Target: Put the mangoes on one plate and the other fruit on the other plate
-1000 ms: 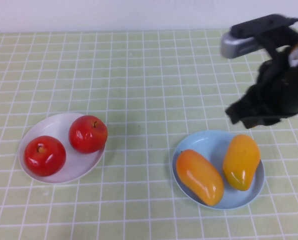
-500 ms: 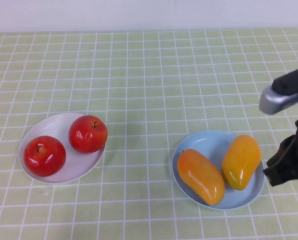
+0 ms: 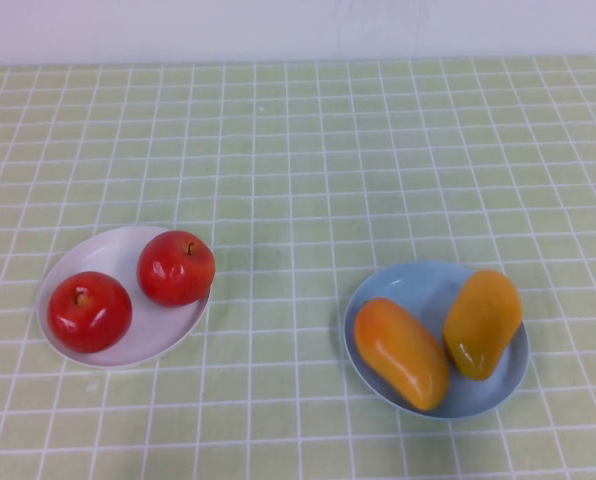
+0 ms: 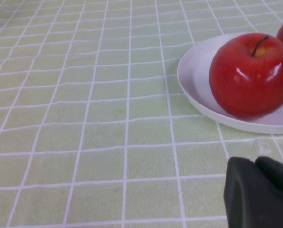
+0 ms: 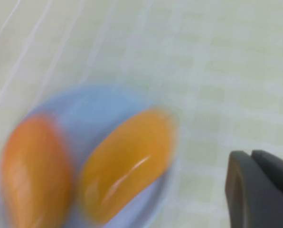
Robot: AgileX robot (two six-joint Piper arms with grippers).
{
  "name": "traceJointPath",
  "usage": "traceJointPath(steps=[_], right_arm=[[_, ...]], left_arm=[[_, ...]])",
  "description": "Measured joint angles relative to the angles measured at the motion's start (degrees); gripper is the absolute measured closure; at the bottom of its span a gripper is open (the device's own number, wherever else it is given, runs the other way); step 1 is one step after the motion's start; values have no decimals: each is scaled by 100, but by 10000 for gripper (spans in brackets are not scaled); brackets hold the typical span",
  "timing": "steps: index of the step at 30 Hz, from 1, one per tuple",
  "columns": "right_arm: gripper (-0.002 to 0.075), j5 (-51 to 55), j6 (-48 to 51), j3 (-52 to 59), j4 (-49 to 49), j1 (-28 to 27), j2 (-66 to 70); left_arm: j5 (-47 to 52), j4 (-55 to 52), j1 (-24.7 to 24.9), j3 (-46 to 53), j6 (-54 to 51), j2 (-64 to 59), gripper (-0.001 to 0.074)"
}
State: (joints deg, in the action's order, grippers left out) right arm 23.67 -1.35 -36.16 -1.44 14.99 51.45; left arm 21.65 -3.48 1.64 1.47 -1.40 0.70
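Sorting appears complete. Nearest, both mangoes [image 3: 438, 340] lie side by side in the light blue plate [image 3: 398, 285]. Left of it, both apples [image 3: 133, 290] sit in the white plate [image 3: 158, 340]. Left end effector [image 4: 260, 192] hovers beside the white plate, right end effector [image 5: 258, 190] near the blue; finger states: both closed, empty. Bench [image 3: 298, 150] beyond.

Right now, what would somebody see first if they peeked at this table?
Two shiny red apples sit on the white plate at the robot's left, and two orange mangoes lie side by side on the blue plate at its right. The left gripper waits near the apples; the right gripper is beside the mangoes.
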Motion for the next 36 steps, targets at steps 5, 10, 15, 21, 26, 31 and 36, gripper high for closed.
traceJointPath(steps=[5,10,15,21,26,31,36], right_arm=[[741,-653,0,899,21,-990,-1245],[741,-766,0,1786,21,-1667,-2829],[741,-1130,0,2581,21,-1813,-4004],[741,-1677,0,3497,21,-1835,-4881],[742,-1781,0,3759,21,-1835,-5182],[743,-1790,0,3759,47,-1707,-5182],[743,-1607,0,3759,61,-1485,-5186]], left_arm=[[0,0,0,0,0,0,731],[0,0,0,0,0,0,731],[0,0,0,0,0,0,731],[0,0,0,0,0,0,731],[0,0,0,0,0,0,731],[0,0,0,0,0,0,731],[0,0,0,0,0,0,731]])
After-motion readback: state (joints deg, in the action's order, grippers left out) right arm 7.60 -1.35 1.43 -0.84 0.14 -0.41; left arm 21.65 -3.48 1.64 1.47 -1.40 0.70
